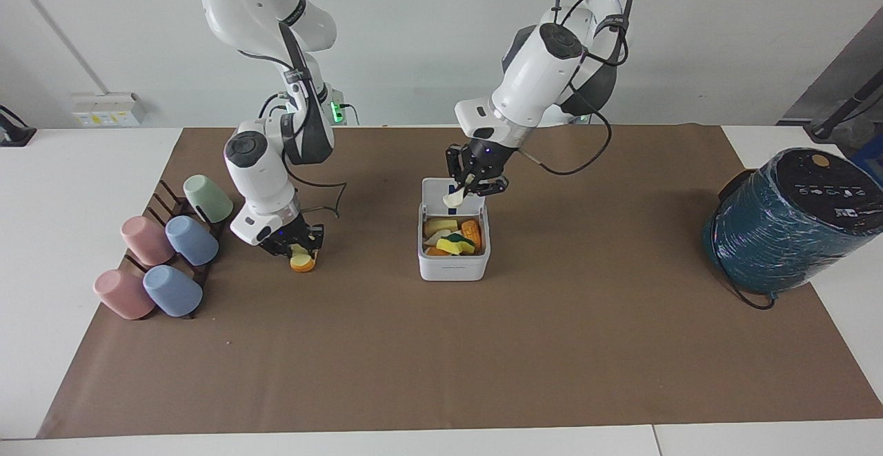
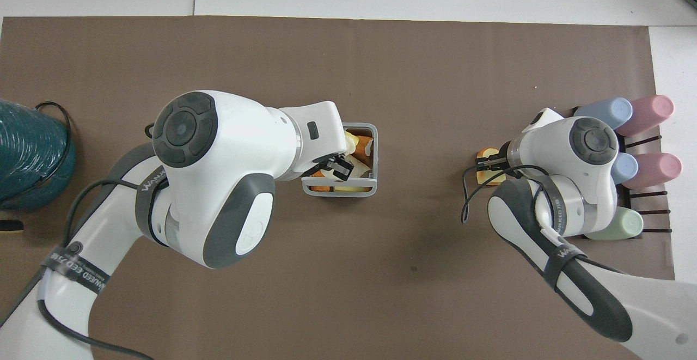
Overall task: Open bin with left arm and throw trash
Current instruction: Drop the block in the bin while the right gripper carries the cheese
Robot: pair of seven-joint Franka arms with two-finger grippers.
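The white bin [image 1: 454,270] stands mid-table with its lid [image 1: 434,190] raised. It holds several pieces of trash, among them a green-and-yellow one [image 1: 457,242]. My left gripper [image 1: 463,188] hangs over the bin's hinge edge, shut on a white oval lump [image 1: 452,198]. In the overhead view the left arm covers half of the bin [image 2: 338,191]. Toward the right arm's end of the table, my right gripper [image 1: 298,249] is down at the mat, fingers drawn in on a yellow-orange block [image 1: 303,263]. The overhead view shows that block [image 2: 483,168] under the right gripper [image 2: 493,163].
A dark rack of pastel cups [image 1: 165,249] lies beside the right gripper, at the mat's edge. A big teal wrapped cylinder [image 1: 786,225] with a trailing cable stands at the left arm's end. Brown paper [image 1: 441,359] covers the table.
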